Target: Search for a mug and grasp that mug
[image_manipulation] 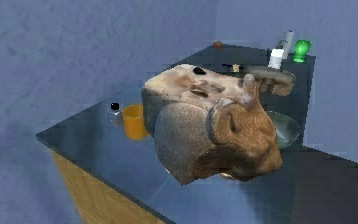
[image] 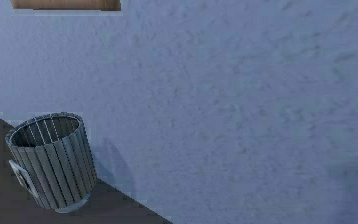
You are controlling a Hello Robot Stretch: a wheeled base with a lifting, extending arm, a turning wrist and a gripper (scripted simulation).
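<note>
Looking across a long dark surface (image_manipulation: 97,140), with a big tan sculpture (image_manipulation: 212,125) crowding its near part. Taking the orange cup (image_manipulation: 135,122), standing upright on the surface just beside the sculpture toward the arm side view's left, as the likeliest mug. Judging it light, stiff and hollow, probably glazed and so somewhat slippery, and liable to tip or chip if knocked. Expecting the best hold to be across the round body, about halfway up, coming in from the side away from the sculpture and avoiding a hold on the rim alone. Seeing a plain, short, straight-sided cylinder in bright orange, and not making out any handle from here. Noting a small dark thing (image_manipulation: 115,107) near the cup, farther back on the surface, calling for care on the approach. Being unable to tell the hand's state from these pictures.
</note>
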